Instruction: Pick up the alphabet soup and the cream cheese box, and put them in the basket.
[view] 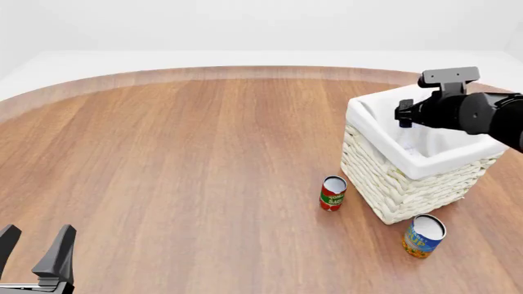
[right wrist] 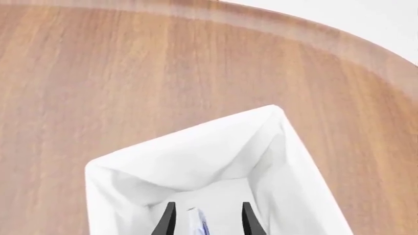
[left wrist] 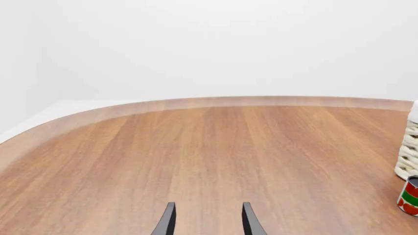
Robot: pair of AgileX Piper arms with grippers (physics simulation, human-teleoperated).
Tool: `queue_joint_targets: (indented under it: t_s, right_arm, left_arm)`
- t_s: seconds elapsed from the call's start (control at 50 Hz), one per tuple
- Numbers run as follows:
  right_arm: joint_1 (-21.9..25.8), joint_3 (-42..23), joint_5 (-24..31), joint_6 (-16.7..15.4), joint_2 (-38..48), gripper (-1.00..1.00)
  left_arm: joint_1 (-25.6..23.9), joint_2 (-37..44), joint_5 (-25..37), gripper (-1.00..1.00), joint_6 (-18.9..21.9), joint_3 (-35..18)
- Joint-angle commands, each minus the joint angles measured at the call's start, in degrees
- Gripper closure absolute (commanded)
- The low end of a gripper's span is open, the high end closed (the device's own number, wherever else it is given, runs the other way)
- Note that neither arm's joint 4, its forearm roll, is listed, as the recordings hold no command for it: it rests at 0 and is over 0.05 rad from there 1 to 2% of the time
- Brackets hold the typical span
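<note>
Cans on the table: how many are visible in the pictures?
2. The narrow red-and-green can stands just left of the basket, at its near corner. The alphabet soup stands in front of the basket. More could be hidden behind the basket.

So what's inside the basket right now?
The basket holds white cloth lining and a small blue-and-white object, seemingly the cream cheese box, between the right gripper fingers. The basket's floor is mostly hidden.

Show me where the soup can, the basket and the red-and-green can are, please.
alphabet soup [view: 423, 236]: front view, on its blue and orange label.
basket [view: 391, 190]: front view, on its woven wicker wall.
red-and-green can [view: 332, 195]: front view, on the side of its label.
</note>
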Motion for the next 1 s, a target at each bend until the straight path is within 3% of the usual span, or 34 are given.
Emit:
queue_joint_targets:
  t_s: [0.02,0.54,1.0]
  right_arm:
    - [-0.46,-0.3,-0.08,0.22,0.04,-1.0]
    - [-0.11,0.76,2.35,0.97,-4.51,-1.0]
    - [1.56,5.75,3.32,2.66,-12.0,-1.0]
  left_arm:
    - [0.0,0.0,0.0,-1.0,0.0,0.0]
    - [0.0,0.0,0.0,-1.0,0.0,0.0]
    - [0.0,0.0,0.0,-1.0,0.0,0.0]
